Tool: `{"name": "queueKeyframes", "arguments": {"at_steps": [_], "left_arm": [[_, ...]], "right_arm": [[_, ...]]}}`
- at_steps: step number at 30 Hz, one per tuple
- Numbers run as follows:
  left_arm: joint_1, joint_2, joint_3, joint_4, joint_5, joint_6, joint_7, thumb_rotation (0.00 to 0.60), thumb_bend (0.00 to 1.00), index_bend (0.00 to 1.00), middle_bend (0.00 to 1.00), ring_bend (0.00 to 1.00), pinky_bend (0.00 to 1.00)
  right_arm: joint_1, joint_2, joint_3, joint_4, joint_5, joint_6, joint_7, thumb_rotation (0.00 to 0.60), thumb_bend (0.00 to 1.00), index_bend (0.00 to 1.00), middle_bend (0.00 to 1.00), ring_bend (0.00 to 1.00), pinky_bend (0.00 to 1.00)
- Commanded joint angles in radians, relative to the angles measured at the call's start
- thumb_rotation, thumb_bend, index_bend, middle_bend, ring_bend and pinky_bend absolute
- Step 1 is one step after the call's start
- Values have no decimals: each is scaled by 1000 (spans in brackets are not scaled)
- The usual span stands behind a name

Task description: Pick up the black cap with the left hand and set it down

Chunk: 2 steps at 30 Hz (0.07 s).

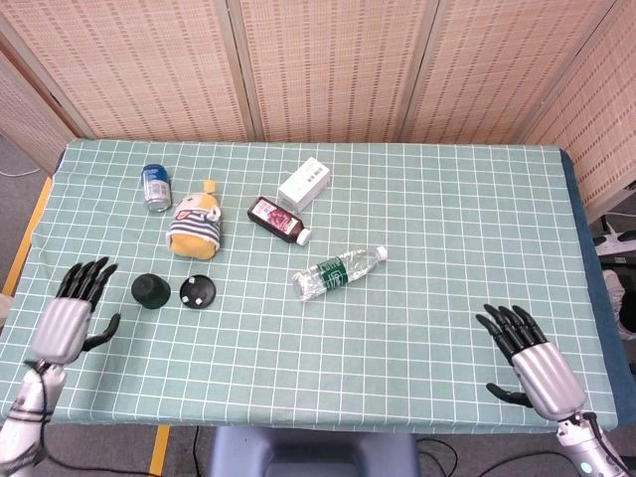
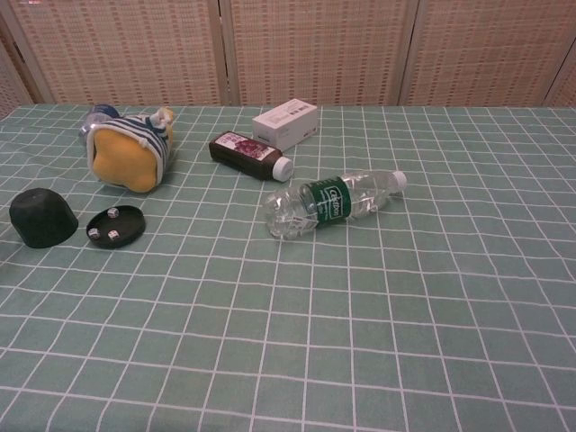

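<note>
The black cap [image 1: 150, 291] stands on the green checked cloth at the left, dome up, also plain in the chest view [image 2: 41, 218]. Nothing touches it. My left hand [image 1: 68, 316] hovers well to the left of the cap near the table's left edge, fingers spread and empty. My right hand [image 1: 530, 360] is at the front right corner, fingers apart, holding nothing. Neither hand shows in the chest view.
A black disc with small dice [image 1: 198, 291] lies just right of the cap. Behind it are a yellow striped plush toy [image 1: 195, 227], a blue can [image 1: 156, 187], a dark bottle [image 1: 278, 221], a white box [image 1: 304, 185] and a lying water bottle [image 1: 336, 272].
</note>
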Motion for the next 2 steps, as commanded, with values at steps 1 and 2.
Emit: {"name": "queueKeyframes", "arguments": {"at_steps": [1,2], "left_arm": [[105,-35,32,76,89,101,-31,600,433,0,0,0,0],[107,-33,31,79,93,99,-21,600,433,0,0,0,0]], "right_arm": [[-4,-4,-8,-3,-14,5,-14,600,0,0,0,0,0],[-7,-4,-7,-5,-16,12,-17,600,0,0,0,0,0]]}}
